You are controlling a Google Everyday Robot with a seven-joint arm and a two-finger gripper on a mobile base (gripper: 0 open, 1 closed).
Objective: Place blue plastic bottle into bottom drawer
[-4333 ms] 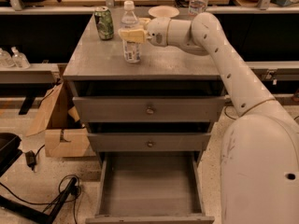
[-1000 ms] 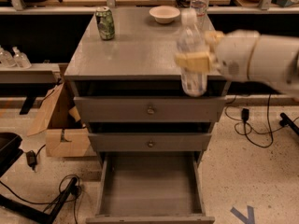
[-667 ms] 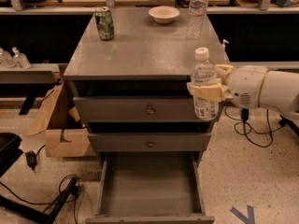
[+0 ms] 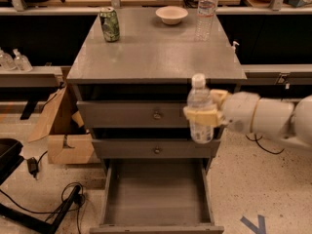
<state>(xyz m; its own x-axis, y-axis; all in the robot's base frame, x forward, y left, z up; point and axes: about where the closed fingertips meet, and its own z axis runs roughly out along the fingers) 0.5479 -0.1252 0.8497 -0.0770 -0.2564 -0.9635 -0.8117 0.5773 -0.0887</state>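
Note:
My gripper (image 4: 201, 114) is shut on the blue plastic bottle (image 4: 200, 107), a small clear bottle with a white cap and a pale label. It holds the bottle upright in the air in front of the cabinet's right side, level with the two upper drawers. The white arm reaches in from the right. The bottom drawer (image 4: 157, 194) is pulled open below, a plain grey tray with nothing in it. The bottle hangs above the drawer's right part.
On the cabinet top (image 4: 156, 52) stand a green can (image 4: 109, 24), a white bowl (image 4: 171, 14) and a tall clear water bottle (image 4: 206, 11). A cardboard box (image 4: 66, 133) and cables lie on the floor at the left.
The arm has lifted the bottle off the cabinet top, carried it forward and right over the edge, and lowered it in front of the upper drawers.

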